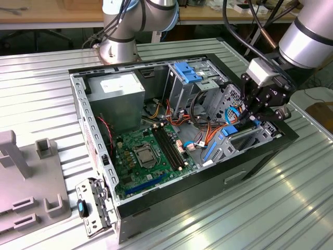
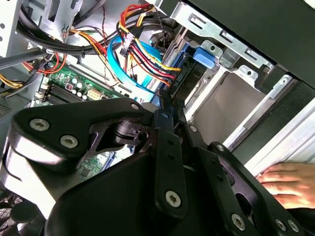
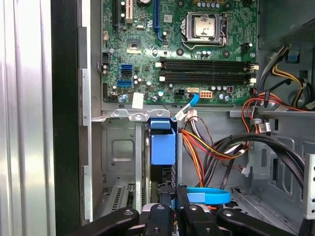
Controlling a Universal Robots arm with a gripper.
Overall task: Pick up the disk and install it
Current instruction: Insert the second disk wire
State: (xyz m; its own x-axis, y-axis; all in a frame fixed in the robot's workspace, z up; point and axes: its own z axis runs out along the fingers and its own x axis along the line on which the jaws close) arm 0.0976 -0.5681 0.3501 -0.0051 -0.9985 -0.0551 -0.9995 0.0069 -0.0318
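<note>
The disk (image 3: 162, 147) stands on edge in the metal drive cage (image 3: 118, 147) at the case's front corner, its bright blue carrier facing up. In the second wrist view the same blue carrier (image 2: 186, 61) sits in the cage slot under a bundle of cables. My gripper (image 3: 173, 192) hangs directly over the disk's near end, its two black fingers drawn almost together and the tips at the carrier's edge. Part of the blue carrier shows between the fingers. In the exterior view my gripper (image 1: 248, 122) reaches down into the cage at the case's right end.
The open computer case (image 1: 99, 156) lies on a ribbed metal table, motherboard (image 1: 151, 156) exposed. A blue data cable (image 3: 206, 195) and coloured power wires (image 3: 206, 147) cross beside the fingers. A fixed blue bracket (image 1: 188, 73) tops the far cage. A person's hand (image 2: 290, 179) rests outside the case.
</note>
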